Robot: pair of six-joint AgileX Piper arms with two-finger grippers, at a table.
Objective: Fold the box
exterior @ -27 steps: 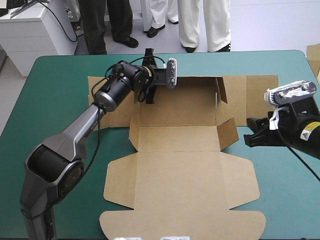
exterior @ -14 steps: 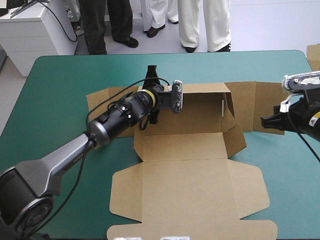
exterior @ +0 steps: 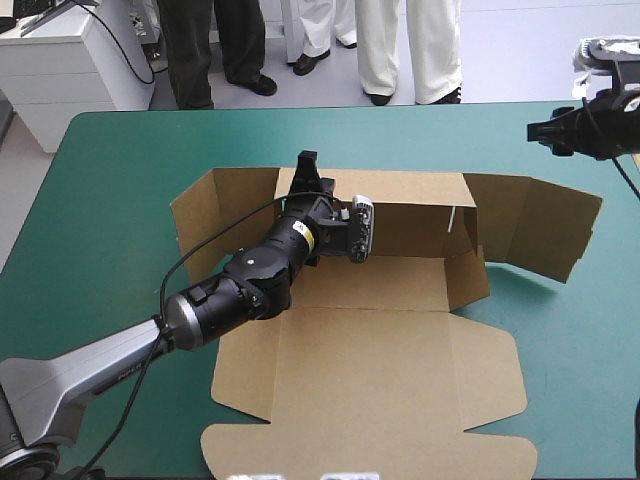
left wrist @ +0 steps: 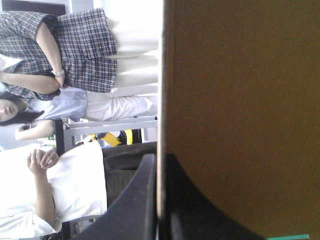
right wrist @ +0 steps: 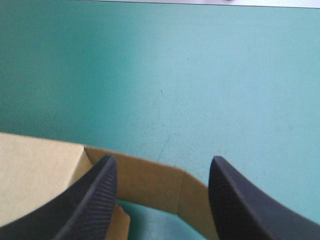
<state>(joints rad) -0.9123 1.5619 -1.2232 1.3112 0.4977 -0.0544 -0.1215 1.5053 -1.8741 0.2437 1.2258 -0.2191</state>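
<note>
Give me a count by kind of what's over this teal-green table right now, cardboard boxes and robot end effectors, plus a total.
Brown box: 1
End effectors: 2 (left end effector shut on the box's raised back wall, right end effector open, off the box)
Total: 3

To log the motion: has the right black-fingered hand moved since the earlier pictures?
Yes. The right black-fingered hand went away from the brown board box toward the far edge of the teal-green table.
</note>
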